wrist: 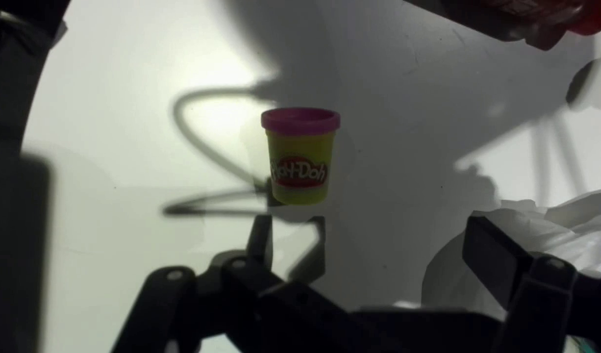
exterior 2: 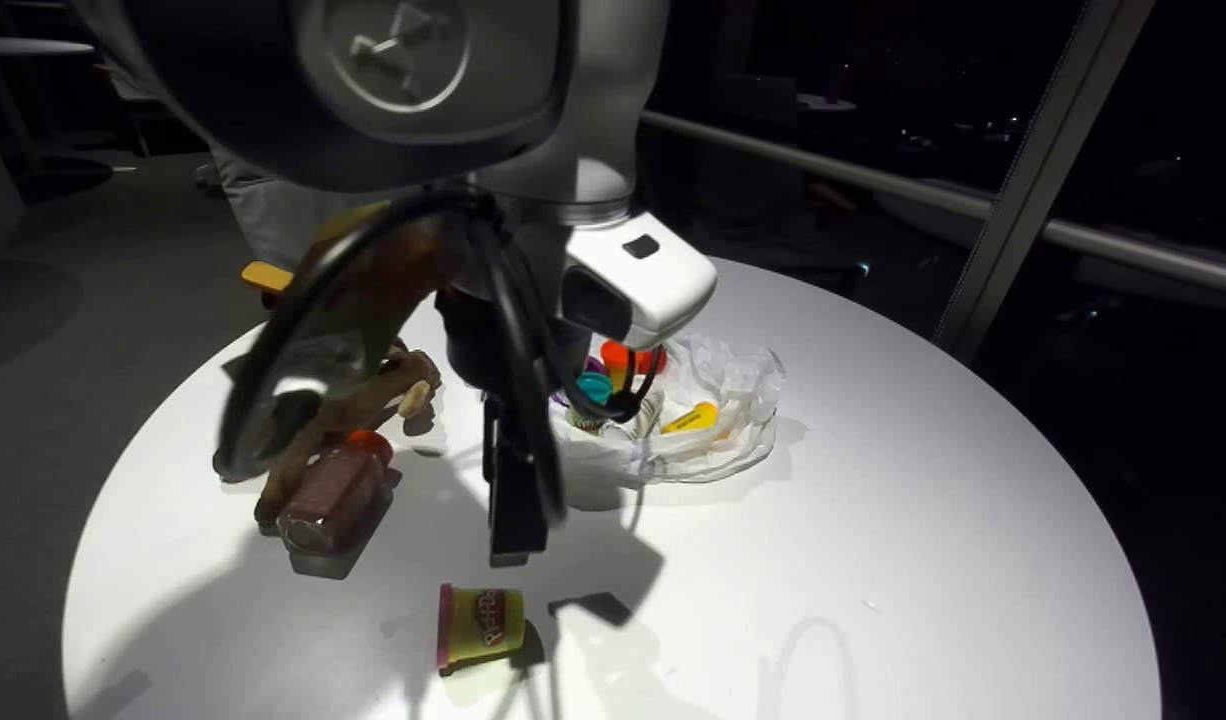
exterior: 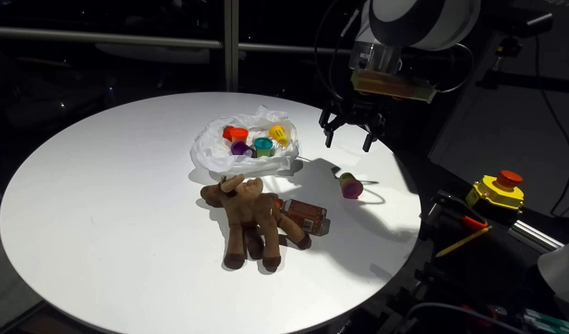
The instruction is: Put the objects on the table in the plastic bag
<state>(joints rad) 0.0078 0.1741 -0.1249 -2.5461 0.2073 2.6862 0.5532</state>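
Note:
On the white table (exterior: 103, 208) a yellow tub with a pink lid (wrist: 300, 157) lies on its side. My gripper (exterior: 349, 141) hangs above the table near that tub, fingers wide apart and nothing between them; in the wrist view the tub is beyond the left finger (wrist: 260, 240). The plastic bag (exterior: 205, 153) lies spread out and wrinkled, holding red, orange, yellow, teal (exterior: 263, 146) and purple pieces. In front of it is the brown plush animal (exterior: 252, 211), partly covering a red bottle with an orange cap (exterior 2: 335, 495). The arm hides part of the bag in an exterior view.
A yellow and red stop button (exterior: 495, 195) and a pencil (exterior: 463, 242) sit on a dark surface beyond the table's edge. A window frame (exterior: 231, 46) stands behind the table. Cables (exterior 2: 533, 330) loop down beside the wrist.

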